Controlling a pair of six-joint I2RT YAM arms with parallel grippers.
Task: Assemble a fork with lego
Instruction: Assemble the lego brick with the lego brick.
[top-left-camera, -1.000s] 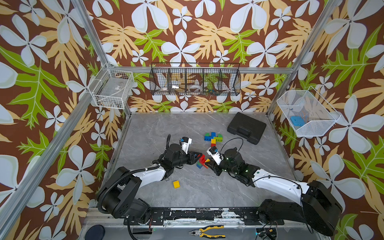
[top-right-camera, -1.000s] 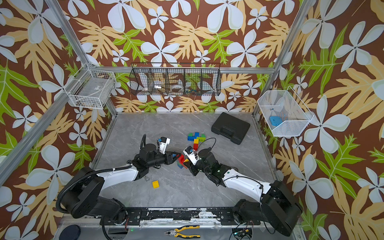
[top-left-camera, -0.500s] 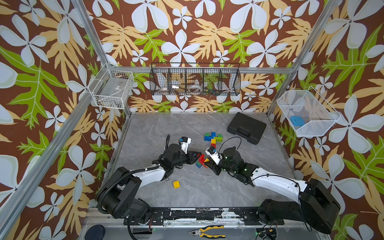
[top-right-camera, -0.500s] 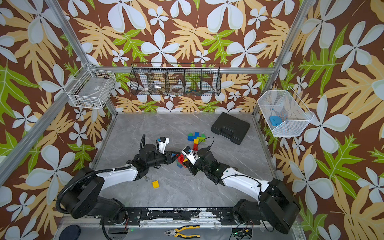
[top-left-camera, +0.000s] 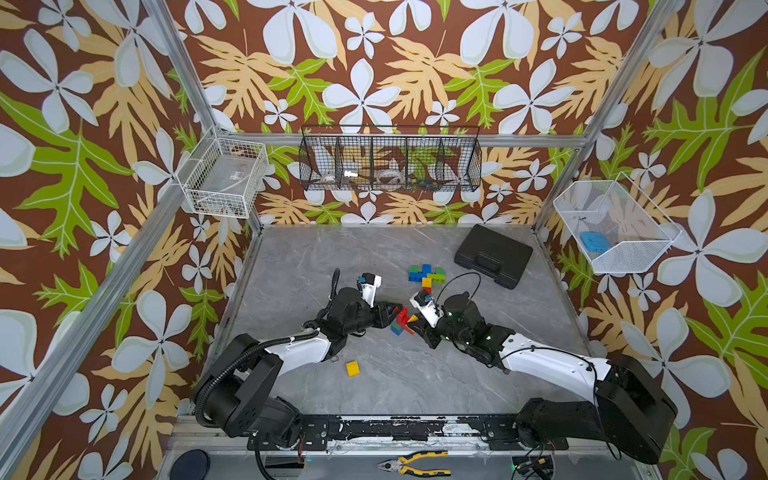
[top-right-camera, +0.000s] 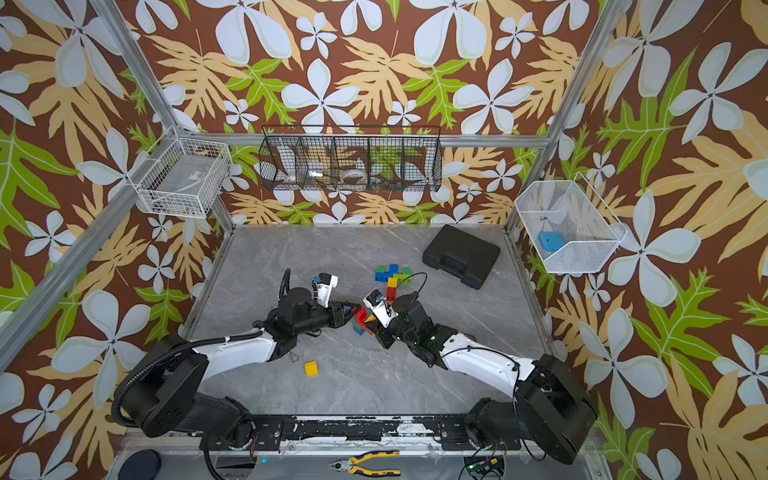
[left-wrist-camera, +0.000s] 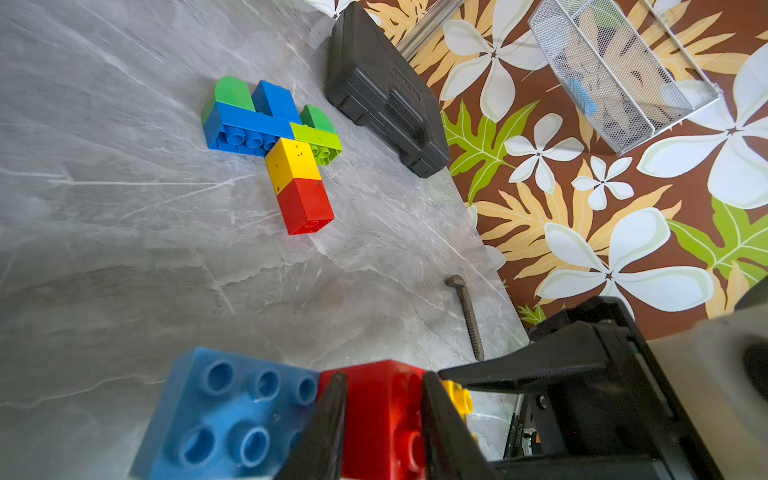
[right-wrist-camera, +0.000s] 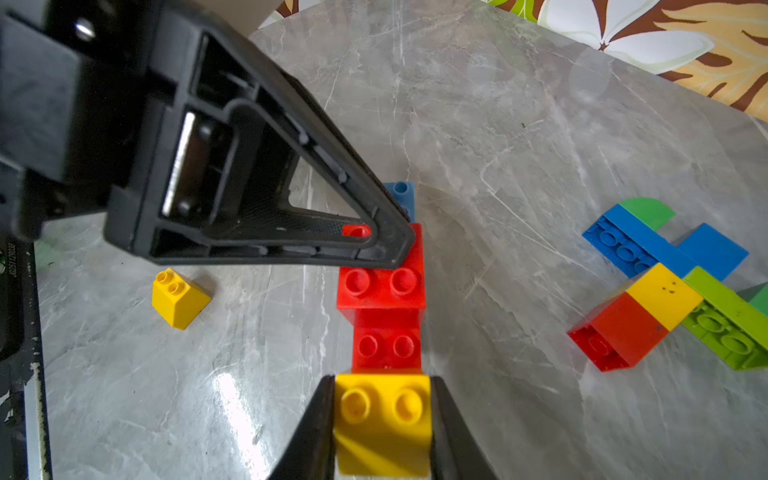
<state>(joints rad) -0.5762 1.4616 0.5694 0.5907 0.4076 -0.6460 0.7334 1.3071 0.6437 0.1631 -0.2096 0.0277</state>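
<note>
Right wrist view: right hand (right-wrist-camera: 381, 386) clamps yellow brick (right-wrist-camera: 382, 419) — red bricks (right-wrist-camera: 384, 316) abut it (left hand (left-wrist-camera: 382, 386) clamps those).

Bright even light, soft glare, blurred foreground

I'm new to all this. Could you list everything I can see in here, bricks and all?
brick row: one, blue-red-red-yellow, mid-table between both grippers
fork-like brick shape: one, blue, green, yellow, red, lying near the case
loose brick: one, yellow, on the table by the left arm
case: one, black, back right of the table
bolt: one, dark metal, on the table
white basket: one, left wall
black basket: one, back wall
mesh bin: one, white, right wall
flat block: one, light blue, in the mesh bin
pliers: one pair, yellow-black, beyond the front rail
table: one, grey marbled
left gripper: black, shut on the row's red brick
right gripper: black, shut on its yellow end
</note>
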